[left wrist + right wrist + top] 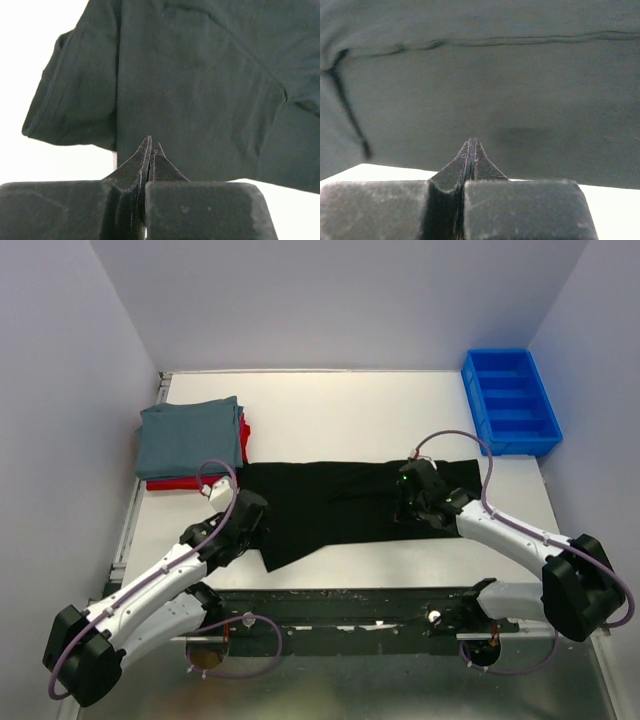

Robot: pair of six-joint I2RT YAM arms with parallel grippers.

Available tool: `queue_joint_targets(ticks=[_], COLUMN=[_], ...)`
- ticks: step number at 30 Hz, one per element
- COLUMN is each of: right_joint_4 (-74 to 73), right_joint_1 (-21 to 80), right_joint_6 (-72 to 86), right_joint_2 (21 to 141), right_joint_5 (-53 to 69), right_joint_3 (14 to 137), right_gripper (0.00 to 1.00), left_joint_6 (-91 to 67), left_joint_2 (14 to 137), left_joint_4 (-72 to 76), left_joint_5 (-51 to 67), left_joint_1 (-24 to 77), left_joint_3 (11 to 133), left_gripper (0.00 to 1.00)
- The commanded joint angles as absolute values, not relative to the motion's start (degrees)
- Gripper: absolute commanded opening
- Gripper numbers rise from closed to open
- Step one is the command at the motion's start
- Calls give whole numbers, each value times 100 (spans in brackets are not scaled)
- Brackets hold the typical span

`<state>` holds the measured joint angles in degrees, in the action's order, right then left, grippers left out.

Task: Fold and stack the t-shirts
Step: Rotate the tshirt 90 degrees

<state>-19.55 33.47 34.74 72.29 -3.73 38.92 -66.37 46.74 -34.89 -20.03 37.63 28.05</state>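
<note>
The black t-shirt lies spread flat across the middle of the table, one sleeve pointing toward the near edge. At its left near hem my left gripper is shut, its tips together above the black cloth just inside the edge. My right gripper is shut the same way at the right part of the near hem, tips moving above the cloth. A folded slate grey-blue t-shirt rests on a folded red one at the back left.
A blue plastic bin stands at the back right corner. White walls close in the table on the left, back and right. A black rail with the arm bases runs along the near edge.
</note>
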Motion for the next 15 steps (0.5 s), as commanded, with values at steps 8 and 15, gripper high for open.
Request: queue_joint_targets(ticks=[8,15], right_joint_4=[-3015,-3102], right_joint_1=[2084,1916], right_joint_6=[3955,4130], right_joint_2=[7154,7909], right_joint_5=[-1758,-1327], right_joint_3=[3868,4157], right_gripper=[1,1], left_joint_6=[-5837,-5511], left_joint_2=[6633,8330], left_joint_4=[-1644,-1582], left_joint_5=[-2294,-2048], left_joint_1=[2656,2522], left_joint_3=[3479,4552], left_gripper=[0,0])
